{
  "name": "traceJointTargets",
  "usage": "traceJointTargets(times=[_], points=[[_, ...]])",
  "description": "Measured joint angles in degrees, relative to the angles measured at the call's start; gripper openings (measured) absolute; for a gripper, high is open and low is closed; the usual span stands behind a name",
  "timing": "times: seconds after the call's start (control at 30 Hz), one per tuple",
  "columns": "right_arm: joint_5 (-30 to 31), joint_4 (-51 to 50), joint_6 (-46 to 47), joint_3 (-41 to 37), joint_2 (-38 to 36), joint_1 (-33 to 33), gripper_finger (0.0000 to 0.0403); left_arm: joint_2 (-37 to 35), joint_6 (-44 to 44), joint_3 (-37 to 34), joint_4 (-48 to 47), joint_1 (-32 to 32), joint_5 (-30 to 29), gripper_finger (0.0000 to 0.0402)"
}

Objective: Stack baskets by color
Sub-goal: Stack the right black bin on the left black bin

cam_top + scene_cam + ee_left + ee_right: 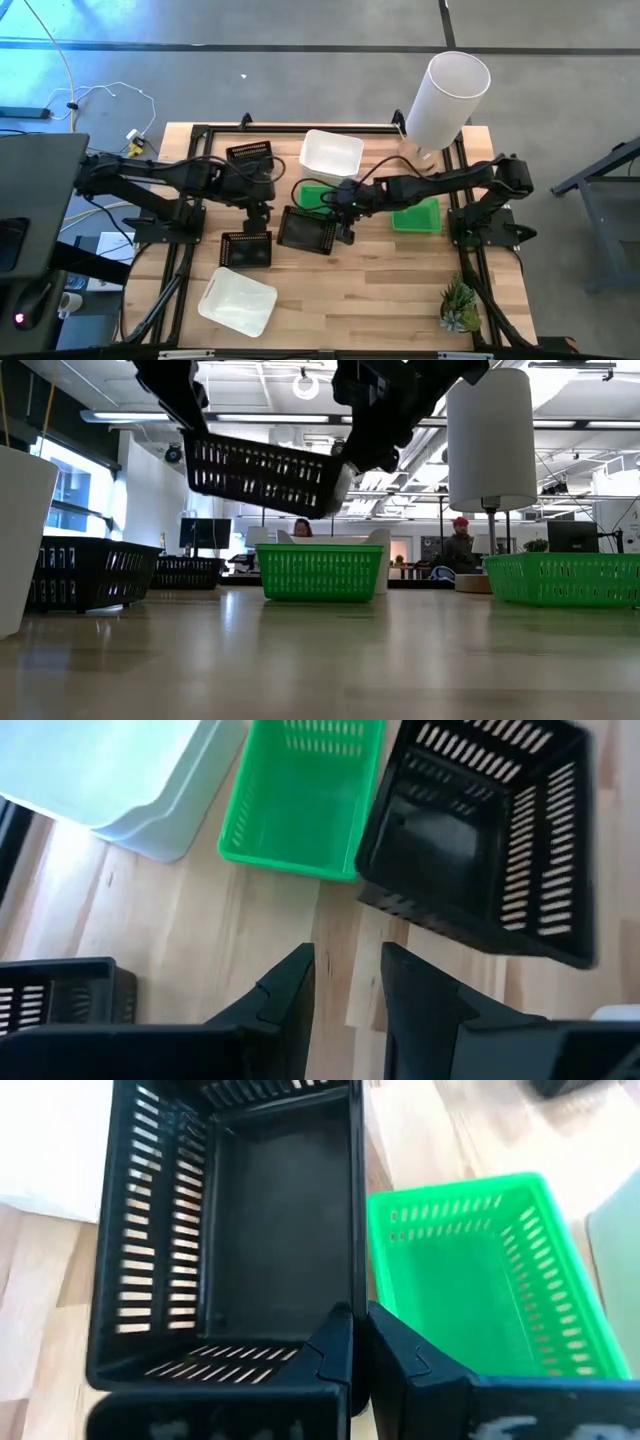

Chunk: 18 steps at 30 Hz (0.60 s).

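Note:
My right gripper (345,228) is shut on a black slotted basket (305,230), which hangs above the table's middle (262,472). My left gripper (346,956) hovers just left of it (258,212), open, with only bare wood under its fingers. Two more black baskets rest on their bottoms, one at the far left (250,155) and one at the near left (245,250). One green basket (315,193) stands behind the held one, another (415,216) under the right arm. One white basket (330,153) sits at the far middle, another (238,302) at the near left. My right gripper pinches the black basket's wall rim at the corner nearest the right arm (352,1312), one finger inside the basket and one outside. The fingers slant down from the table's right side. The basket is lifted clear of the table, open side up, slightly tilted.
A tall white cylinder (445,95) stands at the far right corner and a small potted plant (458,305) at the near right. Bare wood lies along the near middle (360,290). People sit in the room beyond the table.

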Motion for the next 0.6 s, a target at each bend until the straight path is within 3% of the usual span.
traceJointTargets(times=[0.27, 0.6], points=[[-1.0, -0.9, 1.4, 0.0, 0.7, 0.4, 0.0000, 3.4, 2.1, 0.0, 5.5, -0.2, 4.9, 0.0106], [-3.8, 0.0, 2.0, 0.0, 1.4, 0.5, 0.0000, 4.3, 2.5, 0.0, 9.0, -0.8, 4.7, 0.0106]])
